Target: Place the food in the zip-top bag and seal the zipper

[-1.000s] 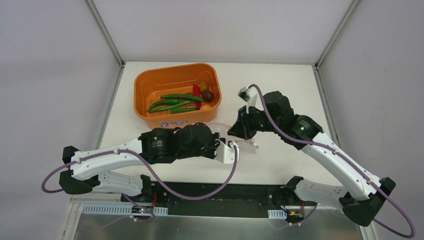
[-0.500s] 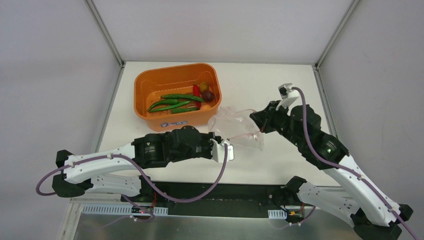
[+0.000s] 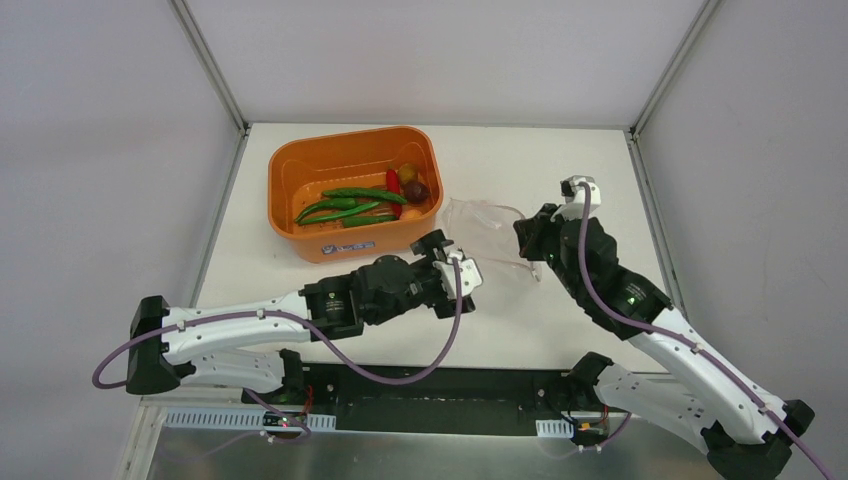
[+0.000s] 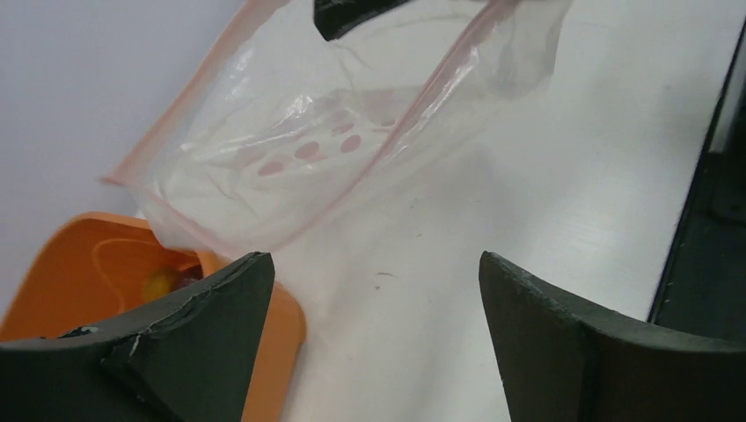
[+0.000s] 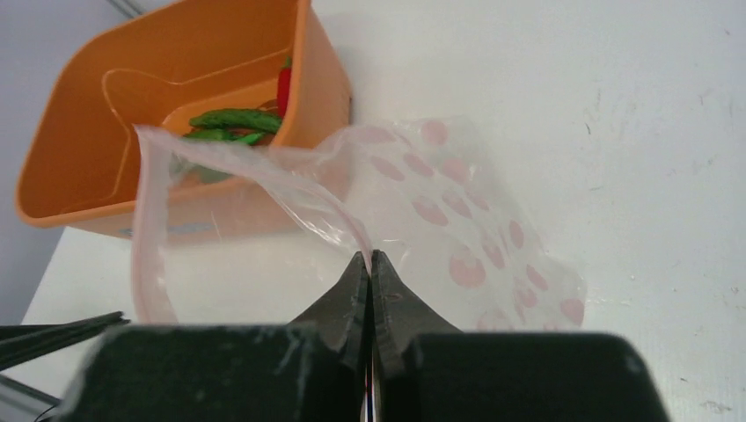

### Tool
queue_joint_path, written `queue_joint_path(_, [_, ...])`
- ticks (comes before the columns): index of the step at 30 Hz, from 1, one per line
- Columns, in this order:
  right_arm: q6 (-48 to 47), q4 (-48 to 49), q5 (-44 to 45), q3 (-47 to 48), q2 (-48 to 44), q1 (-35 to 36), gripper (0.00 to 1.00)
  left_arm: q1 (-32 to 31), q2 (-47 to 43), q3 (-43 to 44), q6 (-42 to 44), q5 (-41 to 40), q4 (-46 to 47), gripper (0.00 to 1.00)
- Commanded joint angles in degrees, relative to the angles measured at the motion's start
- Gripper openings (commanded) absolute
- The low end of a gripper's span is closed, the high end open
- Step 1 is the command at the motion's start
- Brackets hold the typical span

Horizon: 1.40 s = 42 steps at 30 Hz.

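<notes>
Right wrist view puts the right gripper (image 5: 369, 257) pinched tight on the pink zipper (image 5: 145, 246) edge of the zip-top bag (image 5: 440, 202). The bag hangs just beside the orange tub (image 3: 330, 165), its mouth gaping toward the tub and one corner close to the tub's rim, though whether it touches I cannot tell. The left gripper (image 4: 369, 264) stands on the near side of the tub with its jaws spread wide and nothing between them — the bag's mouth lies ahead of it, apart from both fingers. All the food is inside the tub: green chilies (image 5: 233, 120), the red chili (image 5: 284, 83) and the small round pieces (image 3: 412, 185), none yet bagged. My worry is that single pinch — thin, slick film held at one spot can slide out, or the slack mouth can fold shut so a chili lands outside it. The left fingers, reaching into the tub, could also snag the film and drag the bag, and a long chili carried crosswise would likely catch on the zipper lip.
</notes>
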Motion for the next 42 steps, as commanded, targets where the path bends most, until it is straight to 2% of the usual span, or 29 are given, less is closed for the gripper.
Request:
queue_joint_path(1, [3.1, 9.14, 5.92, -5.66, -1.62, 0.1, 0.0, 4.21, -3.55, -3.02, -13.63, 9.37, 7.11, 0.9])
queue_joint_path(5, [7.99, 12.49, 8.2, -10.23, -2.14, 0.1, 0.0, 7.77, -7.33, -5.83, -21.5, 11.21, 8.4, 0.94])
queue_joint_path(10, [9.32, 16.98, 5.38, -13.0, -2.45, 0.09, 0.0, 13.46, -11.15, -3.94, -29.66, 10.01, 0.04, 0.96])
queue_joint_path(17, [11.42, 18.02, 3.92, -14.41, -1.4, 0.1, 0.0, 20.26, -13.71, -0.31, -33.76, -0.11, -12.8, 0.99])
queue_joint_path(21, [12.38, 18.81, 3.89, -15.96, -2.45, 0.07, 0.0, 28.25, -12.04, 3.17, -34.96, 0.43, -19.65, 0.99])
queue_joint_path(24, [12.59, 19.3, 3.51, -16.82, -3.22, 0.07, 0.0, 35.17, -9.06, 4.9, -33.63, 6.53, -20.12, 0.99])
queue_joint_path(27, [12.69, 19.06, 2.61, -16.9, -3.45, 0.01, 0.0, 40.61, -5.13, 6.41, -30.4, 20.74, -18.94, 0.99])
queue_joint_path(30, [12.64, 17.99, 1.71, -16.53, -3.46, 0.03, 0.0, 46.24, -1.39, 6.35, -31.58, 32.71, -15.94, 0.99])
queue_joint_path(34, [12.39, 16.23, 1.2, -15.75, -3.29, 0.0, 0.0, 49.76, 3.56, 6.8, -32.13, 37.16, -18.37, 0.99])
queue_joint_path(38, [12.15, 15.35, 1.19, -15.42, -2.95, -0.01, 0.0, 49.95, 6.44, 5.13, -31.43, 35.69, -19.19, 0.99])
queue_joint_path(42, [11.69, 14.7, 0.9, -14.89, -2.14, 0.03, 0.01, 49.93, 7.67, 3.96, -31.57, 39.8, -19.6, 0.99])
